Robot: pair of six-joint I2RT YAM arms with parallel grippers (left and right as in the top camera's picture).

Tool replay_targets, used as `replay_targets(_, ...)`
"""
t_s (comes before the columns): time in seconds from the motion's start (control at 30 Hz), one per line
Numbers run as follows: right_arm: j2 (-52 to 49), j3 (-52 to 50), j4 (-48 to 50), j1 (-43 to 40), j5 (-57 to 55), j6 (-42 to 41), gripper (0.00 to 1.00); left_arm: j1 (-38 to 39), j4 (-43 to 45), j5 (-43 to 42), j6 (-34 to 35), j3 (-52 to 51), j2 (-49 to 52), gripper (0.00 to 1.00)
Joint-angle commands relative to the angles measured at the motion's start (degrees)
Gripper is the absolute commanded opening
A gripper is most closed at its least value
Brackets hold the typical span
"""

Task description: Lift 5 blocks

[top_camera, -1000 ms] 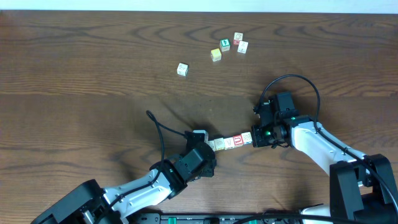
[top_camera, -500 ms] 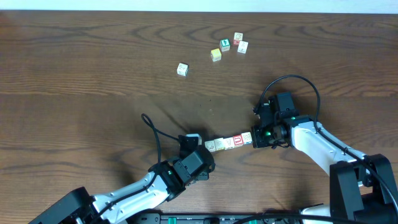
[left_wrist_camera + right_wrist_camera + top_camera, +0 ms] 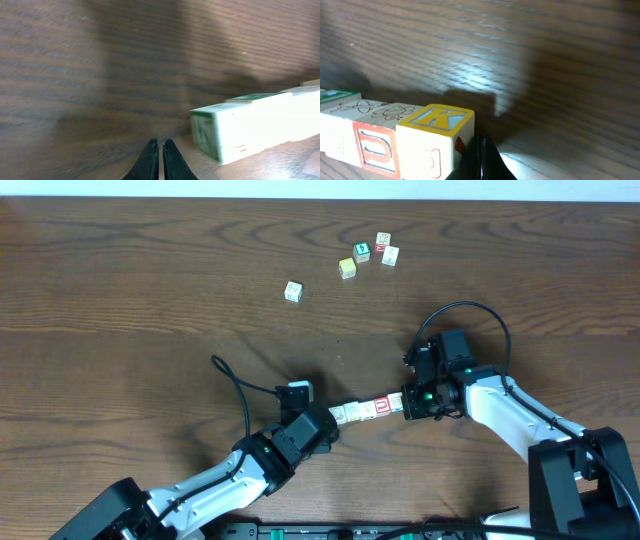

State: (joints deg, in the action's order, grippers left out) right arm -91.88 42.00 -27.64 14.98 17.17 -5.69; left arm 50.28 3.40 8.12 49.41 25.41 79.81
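Several pale-wood blocks lie end to end in a short row near the table's middle front, one with a red face. My left gripper is shut at the row's left end. In the left wrist view its fingertips stand just left of the green-marked end block, apart from it. My right gripper is shut at the row's right end. In the right wrist view its tips press against the side of the yellow K block, which stands beside a red-lettered block.
Loose cubes sit at the back: one alone, a yellow-faced one, a green-faced one and two more. The left arm's cable loops over the table left of the row.
The left arm has swung leftward, its cable loop moving left with it. The row of blocks and the right gripper have hardly moved. Both grippers stayed shut.
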Motion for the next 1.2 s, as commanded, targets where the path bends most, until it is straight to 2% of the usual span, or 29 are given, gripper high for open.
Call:
replay_targets(0.0,-0.37,0.92,-0.04,1.84,0.02,-0.26,0.01,-0.24,1.01,1.33,-1.77,-0.55,1.16,0.07)
replay_targets(0.27,-0.37,1.03,-0.55,3.02,-3.74,-0.28,0.01,-0.24,2.34,0.02,-1.79,-0.55,4.11,0.07)
replay_targets(0.57,-0.37,1.03,-0.87,3.02,-3.85,-0.26,0.01,-0.24,4.9,-0.09,-6.05,-0.52,5.4,0.07)
replay_targets(0.8,-0.37,1.03,-0.94,3.06,-3.56,-0.28,0.01,-0.5,5.4,-1.11,-5.88,-0.2,5.66,0.07)
replay_targets(1.17,-0.37,1.62,-1.6,5.75,-4.24,-1.07,0.01,-0.5,-0.26,-1.88,-5.03,3.96,5.66,0.07)
